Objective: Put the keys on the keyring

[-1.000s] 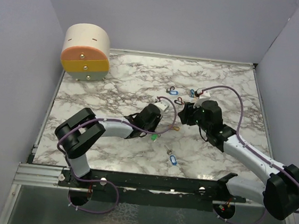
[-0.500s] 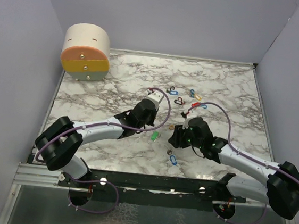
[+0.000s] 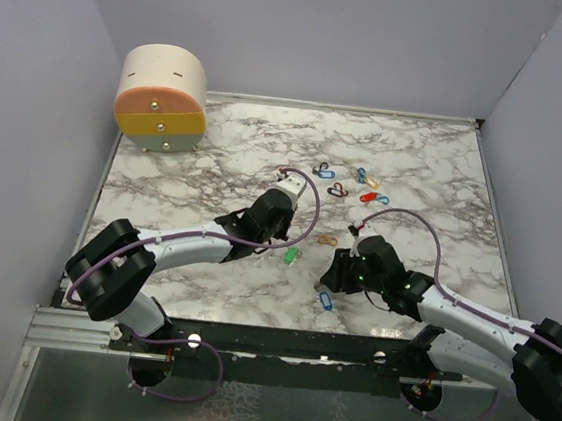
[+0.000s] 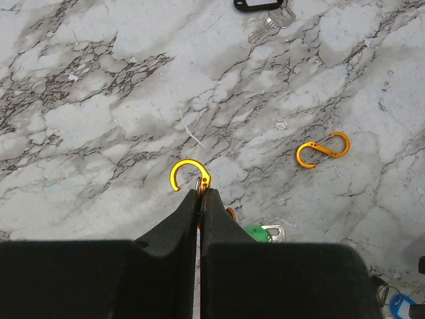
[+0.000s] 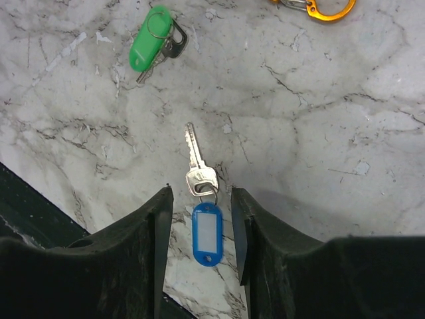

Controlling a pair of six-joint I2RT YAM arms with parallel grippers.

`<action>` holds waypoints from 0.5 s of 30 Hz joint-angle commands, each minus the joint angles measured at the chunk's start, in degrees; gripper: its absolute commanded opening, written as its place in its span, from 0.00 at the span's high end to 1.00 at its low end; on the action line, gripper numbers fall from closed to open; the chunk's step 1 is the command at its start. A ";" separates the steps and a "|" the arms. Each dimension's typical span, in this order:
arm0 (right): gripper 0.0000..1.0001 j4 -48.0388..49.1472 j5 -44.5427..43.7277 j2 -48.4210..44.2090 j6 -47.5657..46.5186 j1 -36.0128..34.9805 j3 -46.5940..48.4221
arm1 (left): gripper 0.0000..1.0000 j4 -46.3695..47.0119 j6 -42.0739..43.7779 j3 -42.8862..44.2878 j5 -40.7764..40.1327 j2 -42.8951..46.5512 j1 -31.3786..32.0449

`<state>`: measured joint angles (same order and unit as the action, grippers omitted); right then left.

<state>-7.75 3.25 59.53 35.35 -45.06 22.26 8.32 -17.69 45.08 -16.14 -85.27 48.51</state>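
In the left wrist view my left gripper [image 4: 200,193] is shut on an orange keyring clip [image 4: 188,173]; its open hook sticks out past the fingertips just above the marble. A green-tagged key [image 4: 260,233] lies right beside the fingers. In the right wrist view my right gripper [image 5: 199,199] is open, low over the table, with a blue-tagged key [image 5: 205,231] lying between its fingers. The green key [image 5: 151,38] lies further ahead. From above, the left gripper [image 3: 294,240] is by the green key [image 3: 290,256] and the right gripper [image 3: 330,279] is over the blue key [image 3: 325,300].
A second orange clip [image 3: 328,241] lies between the arms. More tagged keys and coloured clips [image 3: 368,196] are scattered at the back centre. A round drawer unit [image 3: 162,98] stands at the back left. The black rail [image 3: 277,343] runs along the near edge.
My right arm has swung from the back centre toward the near edge and come down over the blue key. My left arm rose and drew slightly back to the left early on, then held still.
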 commanded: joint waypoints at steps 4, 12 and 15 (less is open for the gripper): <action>0.61 0.56 0.90 0.55 2.00 -0.42 -1.99 | 1.00 0.28 -0.68 -0.72 -1.61 2.29 0.43; 0.65 2.90 2.03 2.18 2.08 -0.48 -2.96 | 1.00 0.07 -0.68 -0.50 -1.79 2.30 0.42; 0.67 3.96 2.76 2.97 2.25 -0.56 -3.34 | 1.00 0.10 -0.68 -0.45 -1.79 2.18 0.48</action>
<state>-6.74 4.23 61.60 36.86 -45.08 19.77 8.21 -17.72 45.08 -16.21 -84.42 48.51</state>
